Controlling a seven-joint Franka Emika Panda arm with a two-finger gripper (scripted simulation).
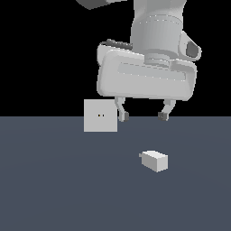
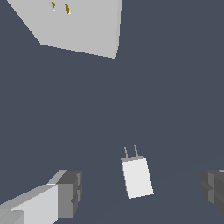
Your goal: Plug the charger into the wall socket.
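Charger on floor, gripper above, socket plate upright.
Gripper (image 1: 143,116) spread wide, holding nothing; charger (image 1: 154,160) lower right of frame centre, below it; wall socket (image 1: 100,115) left of centre.

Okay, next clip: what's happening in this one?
A simulated robot arm is set to plug a charger into a wall socket. The gripper hangs open above the floor, holding nothing. The charger lies loose on the floor, apart from the socket, its prongs pointing toward the exterior view's left; in the wrist view it sits between the fingers. The socket stands upright, with nothing plugged in. No grasp has been made yet.
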